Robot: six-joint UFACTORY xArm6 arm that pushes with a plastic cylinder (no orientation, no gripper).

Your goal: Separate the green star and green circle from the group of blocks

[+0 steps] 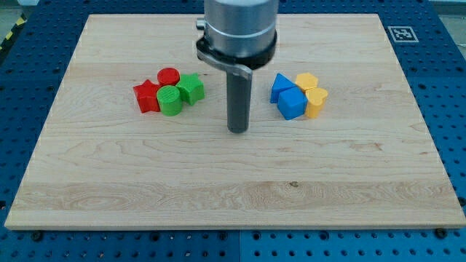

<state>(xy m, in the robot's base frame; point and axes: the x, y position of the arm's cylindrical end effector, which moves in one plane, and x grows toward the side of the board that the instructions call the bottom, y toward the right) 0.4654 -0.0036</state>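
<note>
Single camera view, wooden desk [109, 189] on a blue perforated base.

My tip [238, 131] sits on the desk near the middle, between two block clusters, touching neither. The rod hangs straight down from the grey cylindrical arm end at the view's top. No hand on this rig, just the rod, so nothing is clenched or grasped.

Left cluster, to the view's left of my tip:
- green circle [170, 100], at the front of the cluster, the side toward the view's bottom
- green star [192, 89], just to the view's right of the circle, touching it; this is the block nearest my tip
- red circle [169, 76], behind the green circle, toward the view's top, touching or nearly touching it
- red star [147, 96], at the view's left end, right up against the green circle

All four are packed tight. Both green blocks are in contact with the group, not separated.

Right cluster, to the view's right of my tip:
- two blue blocks, one [279, 86] toward the top-left, one [292, 102] in front; shapes hard to call
- two yellow blocks, one [307, 81] behind, one [317, 101] in front, looks heart-shaped

These four are also bunched together and well apart from the left cluster.

A black-and-white marker tag [400, 33] sits at the desk's top-right corner.
</note>
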